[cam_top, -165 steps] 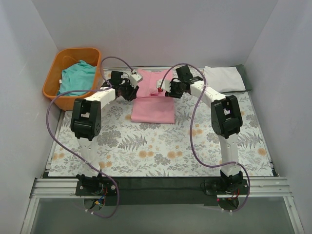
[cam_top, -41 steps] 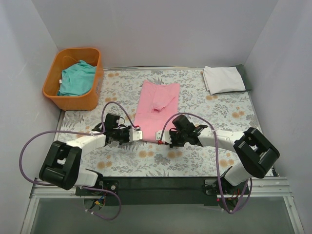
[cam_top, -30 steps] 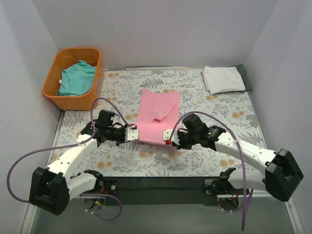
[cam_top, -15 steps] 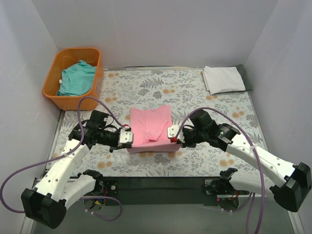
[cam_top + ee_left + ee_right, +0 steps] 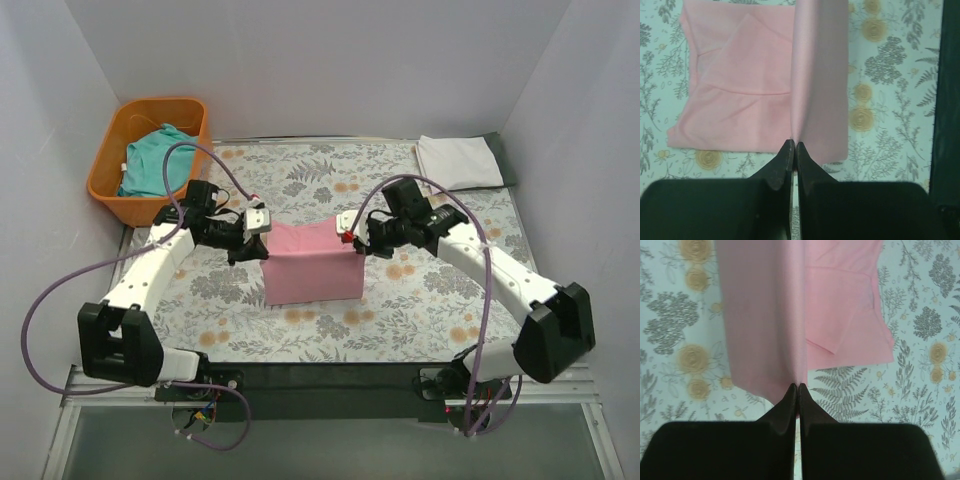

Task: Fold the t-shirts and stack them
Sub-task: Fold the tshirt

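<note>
The pink t-shirt (image 5: 311, 270) lies mid-table, its near part raised and carried over the rest. My left gripper (image 5: 262, 228) is shut on its left corner; in the left wrist view the gripper (image 5: 793, 145) pinches the pink t-shirt (image 5: 815, 80). My right gripper (image 5: 350, 236) is shut on the right corner; in the right wrist view the gripper (image 5: 798, 386) grips the pink t-shirt (image 5: 765, 315). The folded white t-shirt (image 5: 458, 162) lies at the back right. The teal t-shirt (image 5: 155, 160) sits crumpled in the orange basket (image 5: 115, 190).
The floral table cloth (image 5: 430, 310) covers the table. The orange basket stands at the back left corner. A dark mat edge (image 5: 505, 160) shows beside the white t-shirt. White walls close in on three sides.
Both grippers have lifted the shirt's near edge from the front of the table and carried it toward the back, over the rest of the shirt.
</note>
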